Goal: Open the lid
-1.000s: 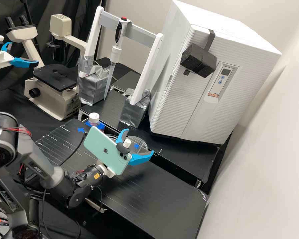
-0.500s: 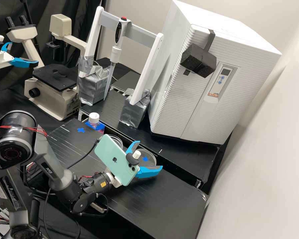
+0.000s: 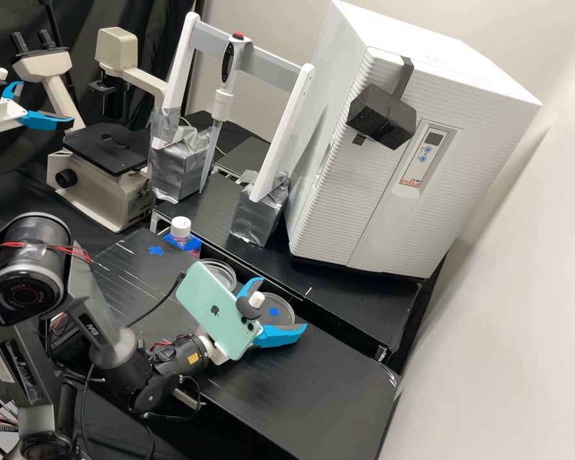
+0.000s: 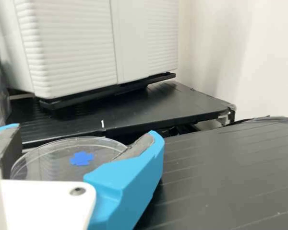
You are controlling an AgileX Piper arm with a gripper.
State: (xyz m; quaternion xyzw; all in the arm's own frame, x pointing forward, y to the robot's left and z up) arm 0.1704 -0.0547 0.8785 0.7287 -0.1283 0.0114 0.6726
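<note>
In the high view, the fingers point(image 3: 278, 337) are closed on the lid point(image 3: 285, 309) above or on the surface point(image 3: 300, 383); contact beneath cannot be told. The open dish point(image 3: 225, 273) sits near it, so the lid seems already off. Gripping opposite edges probably keeps it balanced, and holding it beside the dish likely gives it room to be set down.

In the wrist view, the lid lies between the two fingers, broad face up and nearly level, with a cross point(image 4: 81, 158) showing within its rim. Being round, it has no long axis and points no particular way; its hollow side presumably faces down
</note>
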